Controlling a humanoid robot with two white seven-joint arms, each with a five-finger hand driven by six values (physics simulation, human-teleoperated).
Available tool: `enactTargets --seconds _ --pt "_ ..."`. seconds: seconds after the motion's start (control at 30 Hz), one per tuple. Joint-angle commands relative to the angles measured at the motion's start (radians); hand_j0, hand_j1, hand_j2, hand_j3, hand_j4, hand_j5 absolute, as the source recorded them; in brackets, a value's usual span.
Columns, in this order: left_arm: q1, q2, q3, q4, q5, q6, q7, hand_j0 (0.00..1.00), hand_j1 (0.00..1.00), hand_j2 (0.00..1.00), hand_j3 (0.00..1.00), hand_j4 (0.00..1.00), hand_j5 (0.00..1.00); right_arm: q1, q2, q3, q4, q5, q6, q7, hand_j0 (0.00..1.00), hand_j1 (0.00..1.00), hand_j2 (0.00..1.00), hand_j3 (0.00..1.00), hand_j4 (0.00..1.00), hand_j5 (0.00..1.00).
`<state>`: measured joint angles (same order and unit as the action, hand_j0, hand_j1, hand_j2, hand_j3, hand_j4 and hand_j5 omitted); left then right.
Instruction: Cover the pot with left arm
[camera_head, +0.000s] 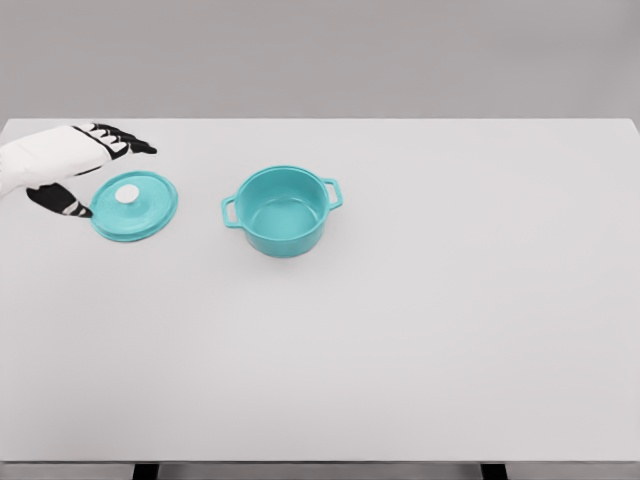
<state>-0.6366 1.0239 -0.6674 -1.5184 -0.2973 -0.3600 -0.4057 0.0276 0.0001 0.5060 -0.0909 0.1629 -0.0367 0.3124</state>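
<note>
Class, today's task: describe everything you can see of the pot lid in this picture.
The lid is round, teal and smooth, enamel-like, with a raised rim and a white knob at its centre. It lies flat on the white table, knob up, to the left of the open teal pot and apart from it. The left hand reaches around its left edge, fingers spread; whether they touch it cannot be told.

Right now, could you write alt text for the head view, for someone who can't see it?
A white robot left hand, fingers spread, reaches in from the left edge beside a teal lid lying flat on a white table. To the lid's right stands an open, empty teal pot with two side handles.
</note>
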Motion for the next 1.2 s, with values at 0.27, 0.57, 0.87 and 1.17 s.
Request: enactTargets --seconds 0.27,0.57,0.87,1.17 --pt "-0.304 -0.146 -0.406 0.383 0.076 0.004 -0.008 1.00 1.00 1.00 1.00 1.00 1.00 0.000 0.000 0.000 0.000 0.000 0.000 -0.001 1.00 1.00 1.00 1.00 1.00 1.00" --pt "-0.337 -0.180 -0.489 0.403 0.084 0.068 -0.024 1.00 1.00 1.00 1.00 1.00 1.00 0.000 0.000 0.000 0.000 0.000 0.000 0.001 1.00 1.00 1.00 1.00 1.00 1.00" --pt "-0.393 -0.211 -0.488 0.414 0.149 0.251 -0.205 1.00 1.00 1.00 1.00 1.00 1.00 0.000 0.000 0.000 0.000 0.000 0.000 0.001 1.00 1.00 1.00 1.00 1.00 1.00" --pt "-0.403 -0.235 -0.485 0.434 0.089 0.280 -0.205 0.98 0.98 0.98 0.98 0.98 0.98 0.000 0.000 0.000 -0.001 0.000 0.000 0.001 1.00 1.00 1.00 1.00 1.00 1.00"
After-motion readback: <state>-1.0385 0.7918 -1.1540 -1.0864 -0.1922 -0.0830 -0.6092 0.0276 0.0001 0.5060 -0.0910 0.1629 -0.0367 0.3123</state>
